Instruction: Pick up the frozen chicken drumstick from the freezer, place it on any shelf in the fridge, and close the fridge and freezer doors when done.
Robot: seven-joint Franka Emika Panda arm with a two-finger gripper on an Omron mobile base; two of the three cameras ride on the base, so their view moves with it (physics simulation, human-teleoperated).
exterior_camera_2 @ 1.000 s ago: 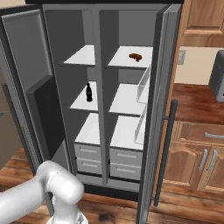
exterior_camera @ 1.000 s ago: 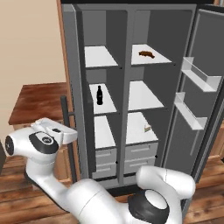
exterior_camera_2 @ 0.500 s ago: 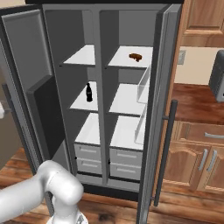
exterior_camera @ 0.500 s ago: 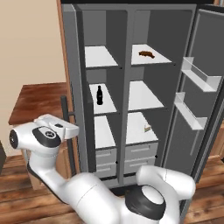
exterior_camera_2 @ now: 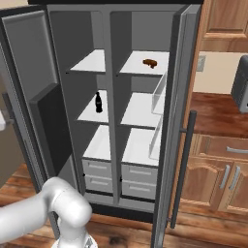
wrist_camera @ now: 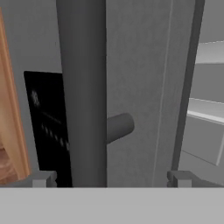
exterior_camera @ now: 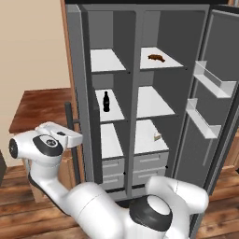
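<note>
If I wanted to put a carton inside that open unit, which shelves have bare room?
Most do. The freezer's top shelf is bare, and so is the fridge's middle shelf. The chicken drumstick takes the middle of the fridge's top shelf, the black bottle stands on the freezer's middle shelf, and a small item sits on the fridge's lowest shelf.

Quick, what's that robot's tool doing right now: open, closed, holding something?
Tool: open, its tips either side of the freezer door's handle, gripping nothing.

White shelves (exterior_camera: 154,101) inside open grey unit. Top right shelf carries the reddish-brown drumstick (exterior_camera: 156,57); middle left shelf carries an upright black bottle (exterior_camera: 106,101). Small pale item (exterior_camera: 158,136) on lower right shelf, unclear what.
</note>
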